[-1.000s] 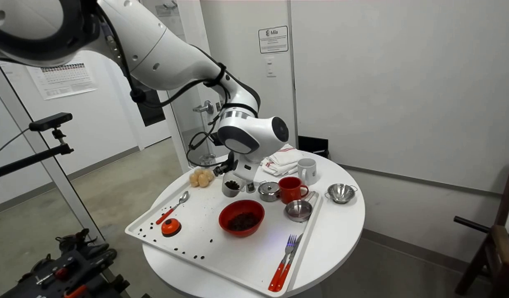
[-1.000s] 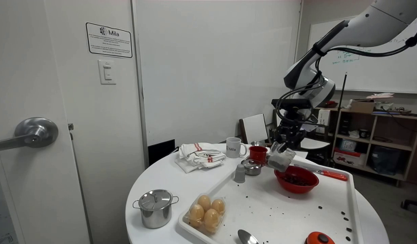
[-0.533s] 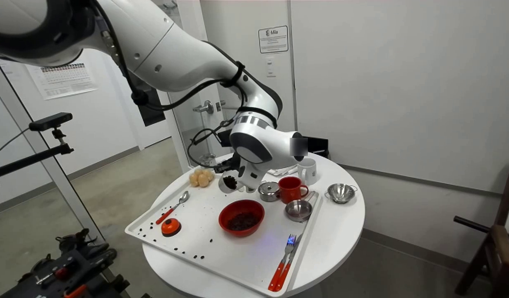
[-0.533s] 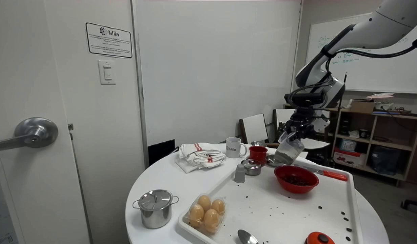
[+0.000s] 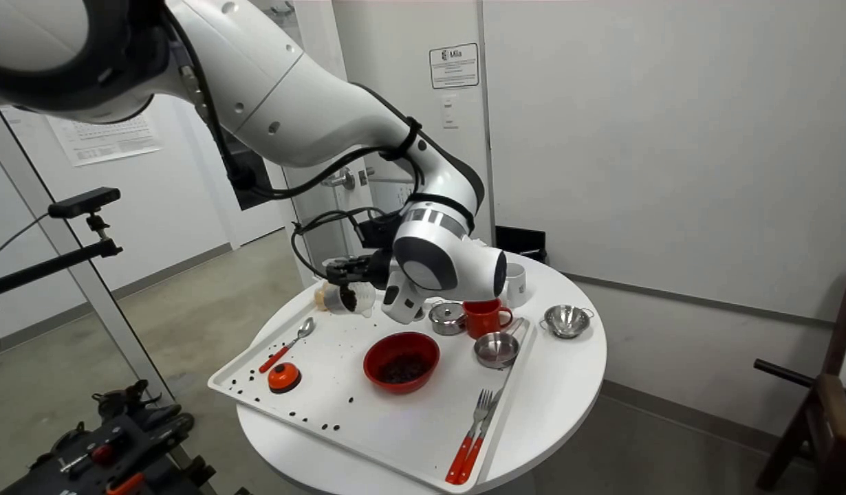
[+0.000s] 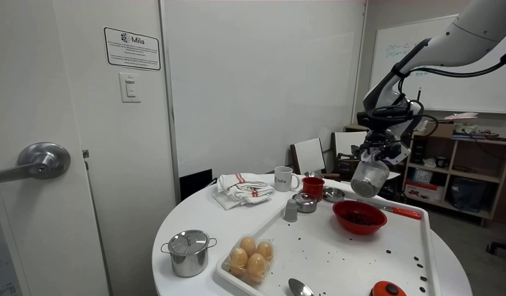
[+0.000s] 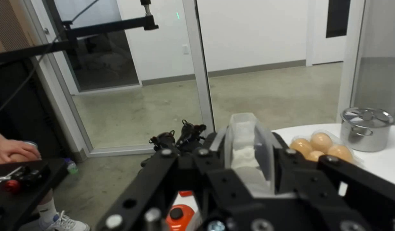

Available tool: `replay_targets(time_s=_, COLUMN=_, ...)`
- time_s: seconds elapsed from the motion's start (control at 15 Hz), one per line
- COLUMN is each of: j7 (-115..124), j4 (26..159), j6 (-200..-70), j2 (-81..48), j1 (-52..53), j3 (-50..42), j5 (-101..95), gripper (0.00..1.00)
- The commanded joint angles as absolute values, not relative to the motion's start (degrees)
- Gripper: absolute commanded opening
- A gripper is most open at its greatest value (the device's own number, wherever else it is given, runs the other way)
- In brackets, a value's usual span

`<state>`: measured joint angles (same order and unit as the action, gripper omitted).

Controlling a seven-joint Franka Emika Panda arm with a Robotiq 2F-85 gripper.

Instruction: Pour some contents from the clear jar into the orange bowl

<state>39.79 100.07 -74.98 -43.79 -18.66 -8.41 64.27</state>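
My gripper [image 5: 338,272] is shut on the clear jar [image 5: 363,300], in the air above the tray. The jar is strongly tilted, with dark bits inside. It also shows below the gripper [image 6: 374,155] in an exterior view, as a greyish clear jar [image 6: 370,177] above the orange bowl's far side and apart from it. In the wrist view a clear part of the jar [image 7: 245,160] sits between the two fingers [image 7: 247,138]. The orange bowl [image 5: 426,379] stands on the tray with dark bits in it; it also shows in an exterior view [image 6: 362,230] and is hidden in the wrist view.
The white tray [image 5: 382,426] holds scattered dark bits, a spoon [image 5: 285,346], an orange-red item [image 5: 284,377], and a fork and knife [image 5: 472,440]. Eggs [image 6: 249,259], a red cup [image 6: 313,188], a lidded metal pot [image 6: 305,202], a metal pan [image 6: 333,194] and a grey item [image 6: 291,211] stand around.
The jar has risen and tipped from tilted to strongly tilted. It moved left in an exterior view and rightward in an exterior view. The bowl has not moved.
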Motion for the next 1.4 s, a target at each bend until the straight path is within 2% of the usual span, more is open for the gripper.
replay_targets(time_s=0.0, j7=38.17, j4=96.49, j6=-67.56, j2=-46.98, j1=-18.89, j3=-9.68, j5=64.21, gripper=0.12)
replay_targets(time_s=0.2, j7=36.08, j4=95.28, j6=-64.08, j2=-47.63, j1=-19.02, j3=-10.87, j5=63.87, gripper=0.12)
replay_targets(time_s=0.27, j7=37.42, j4=97.74, j6=-66.43, j2=-46.52, j1=-17.52, j3=-11.67, j5=65.07, gripper=0.26)
replay_targets(time_s=0.4, j7=36.76, j4=97.12, j6=-65.50, j2=-46.83, j1=-17.74, j3=-12.12, j5=65.01, gripper=0.26)
replay_targets(time_s=0.47, j7=36.69, j4=97.00, j6=-65.40, j2=-46.84, j1=-17.78, j3=-12.16, j5=65.00, gripper=0.12)
replay_targets(time_s=0.87, j7=52.16, j4=87.70, j6=-50.75, j2=-54.98, j1=-18.69, j3=-9.66, j5=68.82, gripper=0.12)
replay_targets(time_s=1.33, j7=63.64, j4=81.71, j6=-49.48, j2=-60.29, j1=-21.67, j3=-9.13, j5=81.05, gripper=0.12)
